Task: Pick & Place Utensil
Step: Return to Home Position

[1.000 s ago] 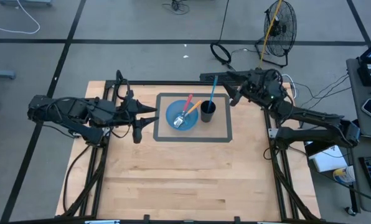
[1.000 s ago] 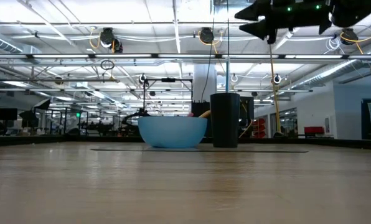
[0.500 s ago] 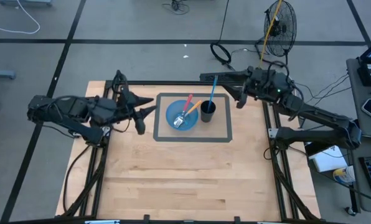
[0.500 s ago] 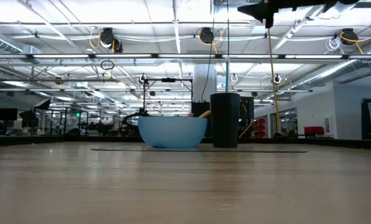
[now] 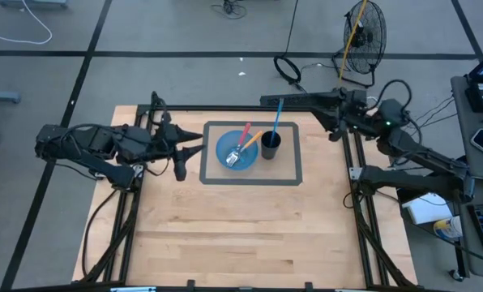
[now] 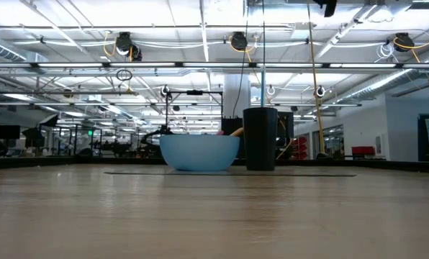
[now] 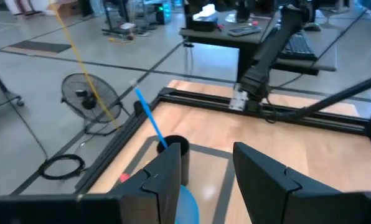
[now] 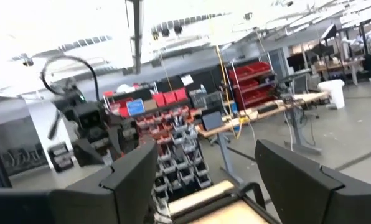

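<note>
In blue bowl (image 5: 228, 151): pink fork (image 5: 245, 133), OK. Black cup (image 5: 271, 145) just right of bowl, blue straw (image 5: 276, 115) inside. Left gripper (image 7: 207, 155) left of bowl, right gripper (image 8: 204, 155) right: both spread, empty. Remaining, I judge: homing.

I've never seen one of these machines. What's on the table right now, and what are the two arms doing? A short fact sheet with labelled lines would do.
Table: wooden top with a grey-bordered mat
Blue bowl: on the mat, holding a pink-handled and an orange-handled utensil
Black cup: on the mat, close beside the bowl on the right arm's side
Blue straw: leaning in the cup
Left gripper: open, empty, beside the mat, facing the bowl
Right gripper: open, empty, raised near the table's far right corner
</note>
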